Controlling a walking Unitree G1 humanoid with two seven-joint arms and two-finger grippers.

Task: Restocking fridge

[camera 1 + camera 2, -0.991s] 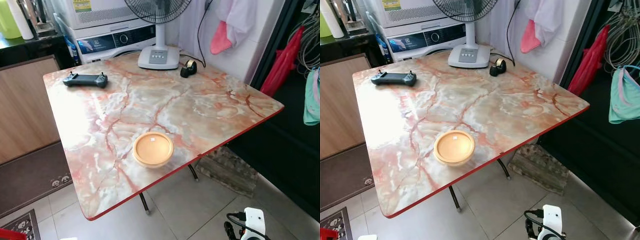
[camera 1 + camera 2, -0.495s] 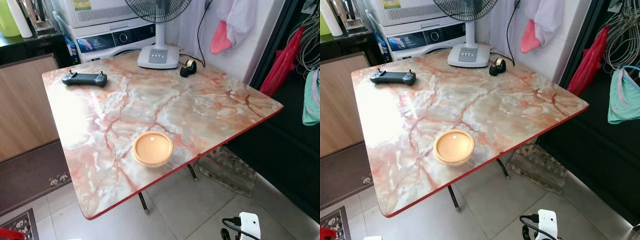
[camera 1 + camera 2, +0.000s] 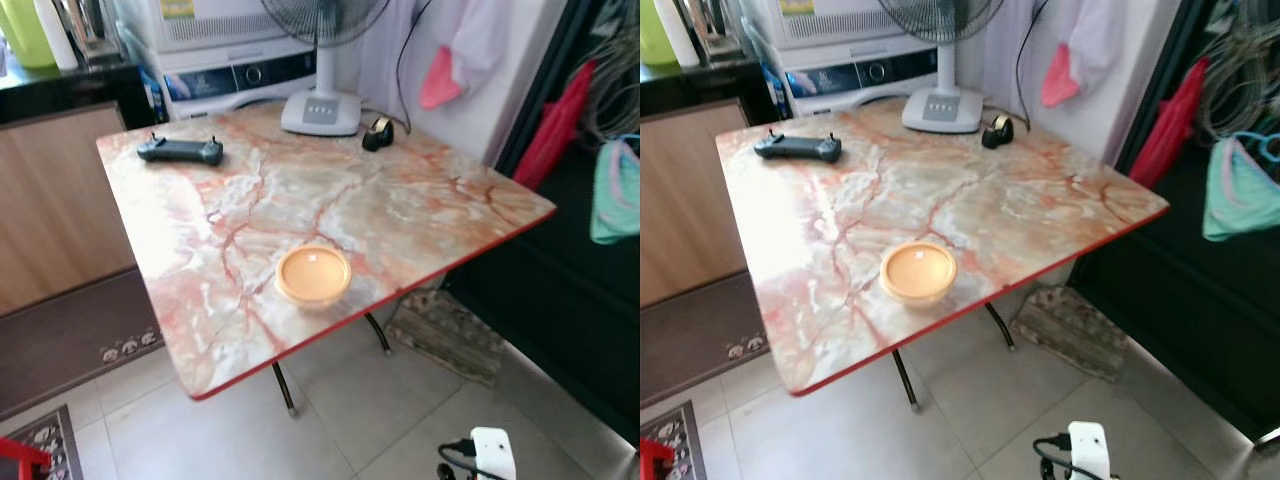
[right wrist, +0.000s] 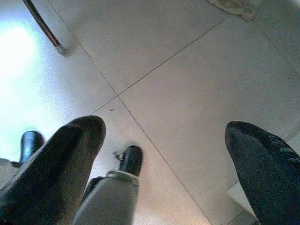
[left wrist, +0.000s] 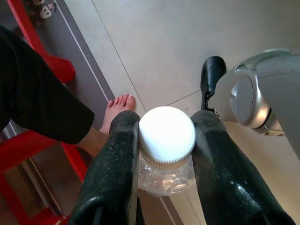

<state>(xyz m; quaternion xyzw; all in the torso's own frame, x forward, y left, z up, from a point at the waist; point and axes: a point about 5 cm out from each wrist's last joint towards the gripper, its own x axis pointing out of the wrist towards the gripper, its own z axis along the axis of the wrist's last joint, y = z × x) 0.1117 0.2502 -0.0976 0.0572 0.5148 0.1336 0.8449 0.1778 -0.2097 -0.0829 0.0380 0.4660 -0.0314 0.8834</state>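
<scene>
left wrist view: your left gripper [image 5: 166,140] pinched the white-capped bottle [image 5: 167,149]; right gripper [image 4: 164,150] hung spread. head camera had pulled back from the table [image 3: 420,200], the lidded orange container [image 3: 313,275] near its front edge.

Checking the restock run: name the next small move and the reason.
Probably keep the left hand shut and carry on toward the fridge: it already clamps the white-capped bottle low over the floor, while the right hand hangs open.

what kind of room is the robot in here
Probably a home laundry or utility corner. A washing machine stands behind a marble-patterned folding table, clothes hang on the right, and a standing fan sits on the table.
</scene>
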